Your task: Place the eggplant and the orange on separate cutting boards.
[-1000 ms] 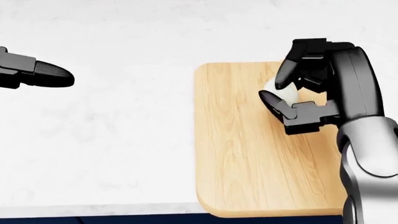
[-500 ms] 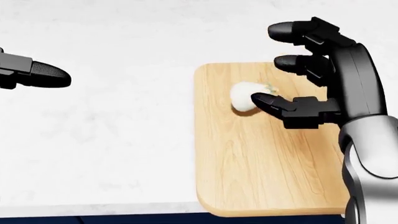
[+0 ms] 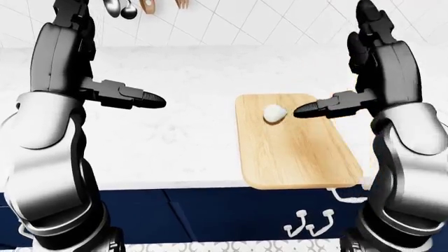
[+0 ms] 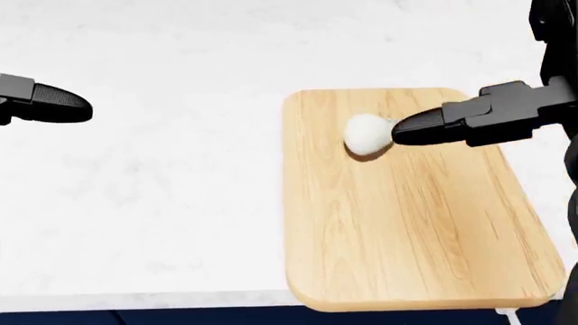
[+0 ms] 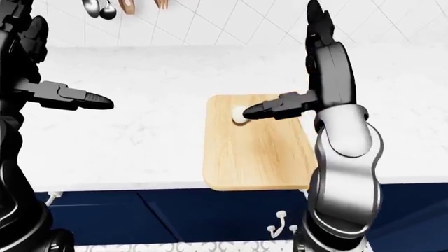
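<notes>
We see the pale eggplant (image 4: 368,134) lying free on the wooden cutting board (image 4: 406,230), upper part. Right hand (image 3: 371,63) fingers spread, thumb beside it; left hand (image 3: 77,63) empty, fingers apart over bench (image 4: 154,169). No orange visible.

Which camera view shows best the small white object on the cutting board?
The head view: the white object appears largest there, on the cutting board. The left-eye view shows it smaller but clear; in the right-eye view the right hand partly covers it.
</notes>
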You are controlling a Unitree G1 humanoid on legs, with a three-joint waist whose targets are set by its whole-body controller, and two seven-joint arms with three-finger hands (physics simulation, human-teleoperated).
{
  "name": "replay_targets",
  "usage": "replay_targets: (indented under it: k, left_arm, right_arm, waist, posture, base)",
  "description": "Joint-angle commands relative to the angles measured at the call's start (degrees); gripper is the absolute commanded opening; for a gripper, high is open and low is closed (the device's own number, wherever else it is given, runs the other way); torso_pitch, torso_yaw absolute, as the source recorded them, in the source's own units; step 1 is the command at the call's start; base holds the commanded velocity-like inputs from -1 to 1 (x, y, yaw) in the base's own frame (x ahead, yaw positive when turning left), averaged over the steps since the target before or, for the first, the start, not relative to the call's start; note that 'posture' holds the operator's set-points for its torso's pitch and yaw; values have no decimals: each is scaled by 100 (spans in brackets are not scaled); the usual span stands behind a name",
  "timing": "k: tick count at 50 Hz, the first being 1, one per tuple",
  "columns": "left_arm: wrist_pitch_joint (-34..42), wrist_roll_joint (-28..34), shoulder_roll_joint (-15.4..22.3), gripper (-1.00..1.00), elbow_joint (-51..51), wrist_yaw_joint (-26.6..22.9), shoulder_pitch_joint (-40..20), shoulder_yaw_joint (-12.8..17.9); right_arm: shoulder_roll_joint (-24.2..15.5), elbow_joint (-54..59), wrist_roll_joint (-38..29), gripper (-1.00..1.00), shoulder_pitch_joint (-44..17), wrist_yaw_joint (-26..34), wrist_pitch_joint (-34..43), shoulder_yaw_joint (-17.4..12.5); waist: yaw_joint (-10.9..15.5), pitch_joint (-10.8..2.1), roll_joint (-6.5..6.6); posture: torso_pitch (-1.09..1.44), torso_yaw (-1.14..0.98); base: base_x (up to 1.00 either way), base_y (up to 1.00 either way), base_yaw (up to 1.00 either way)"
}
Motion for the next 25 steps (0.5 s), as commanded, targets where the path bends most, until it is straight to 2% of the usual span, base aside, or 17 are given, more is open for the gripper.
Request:
replay_targets:
  k: [1,8,13,25]
  left_arm:
    - [-132,13,83,100,-123,34,-146,62]
    - [-59,-32,273,100,-144,-24,-178,198]
    - [-27,-69,365,100,-189,-27,-128,269]
    - [259,-212,851,100,-453,-125,0,633]
  right_arm:
    - [-166,-201,64,100,-272,44,1,-115]
    - [-697,-337,347,100,-495,-3,321,-560]
    - [-859,-477,558,100,-412,-129,378,-699]
    - [-1428,-717,1096,100,-502,-276,787,-1126]
  waist:
    - [0,-133,3]
    - [3,-104,-13]
    - [5,-93,-19]
    - [-4,-63,-15]
  posture:
    - [0,0]
    - [0,0]
    - [0,0]
    - [0,0]
  base:
    - [0,0,0]
    - [0,0,0]
    - [0,0,0]
    - [0,0,0]
